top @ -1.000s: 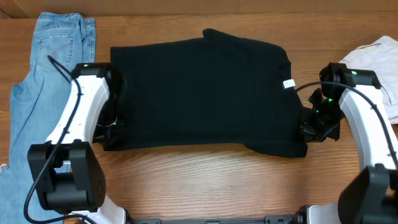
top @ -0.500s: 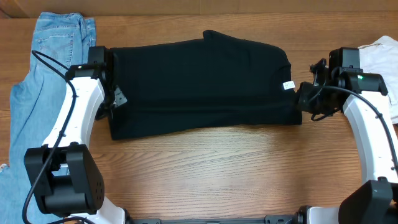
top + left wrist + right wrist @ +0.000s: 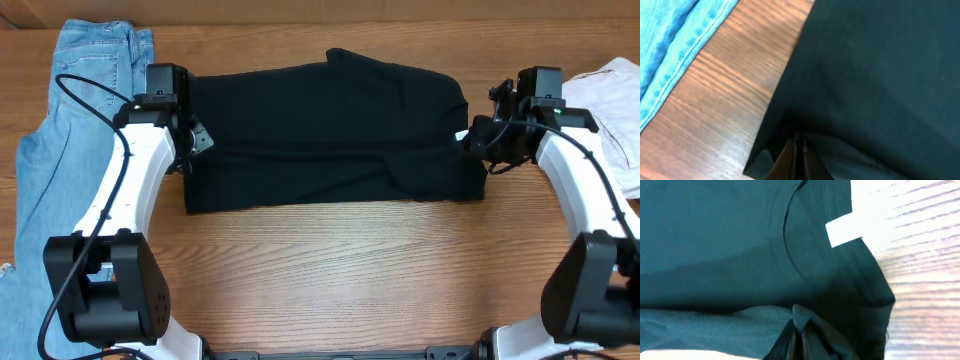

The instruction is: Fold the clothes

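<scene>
Surface: wood, carries all items.
Black garment: lies across the middle of the surface, its near edge lifted and being folded over, between the jeans and the pale garment. Judged light, limp and not slippery. It will sag unless taken at both ends, by edges or corners.
Left hand: closed, pinching fabric at the garment's left end.
Right hand: closed on fabric near the white tag.

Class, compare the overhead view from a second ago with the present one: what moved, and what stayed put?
The left claw and right claw, shut on the near edge of the black garment, carried it toward the far side, folding it narrower. The jeans and white garment stayed put.
</scene>
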`<act>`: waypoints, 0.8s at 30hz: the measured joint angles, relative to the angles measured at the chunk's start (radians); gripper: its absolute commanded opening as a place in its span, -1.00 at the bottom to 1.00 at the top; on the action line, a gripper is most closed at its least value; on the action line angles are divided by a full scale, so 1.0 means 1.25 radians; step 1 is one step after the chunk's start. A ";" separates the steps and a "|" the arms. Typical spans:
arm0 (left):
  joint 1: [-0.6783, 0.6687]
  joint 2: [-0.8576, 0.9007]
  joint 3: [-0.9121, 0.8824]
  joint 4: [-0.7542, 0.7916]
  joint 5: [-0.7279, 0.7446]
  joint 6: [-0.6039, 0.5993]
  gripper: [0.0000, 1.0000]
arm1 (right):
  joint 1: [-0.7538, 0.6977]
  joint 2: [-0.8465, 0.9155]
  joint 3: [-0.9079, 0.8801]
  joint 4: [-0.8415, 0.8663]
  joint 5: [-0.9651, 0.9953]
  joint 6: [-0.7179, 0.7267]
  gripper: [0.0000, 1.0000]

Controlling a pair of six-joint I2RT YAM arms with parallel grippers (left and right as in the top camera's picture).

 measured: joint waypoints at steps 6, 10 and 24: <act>0.000 0.023 0.000 0.029 -0.001 0.000 -0.92 | 0.000 0.044 0.000 0.057 0.000 -0.001 -0.92; 0.000 0.060 0.000 0.052 -0.002 0.000 -0.92 | 0.000 0.053 0.000 0.096 -0.001 0.000 -0.92; 0.000 0.103 0.000 0.130 -0.034 0.001 -0.92 | 0.002 0.053 0.000 0.124 -0.006 -0.001 -0.92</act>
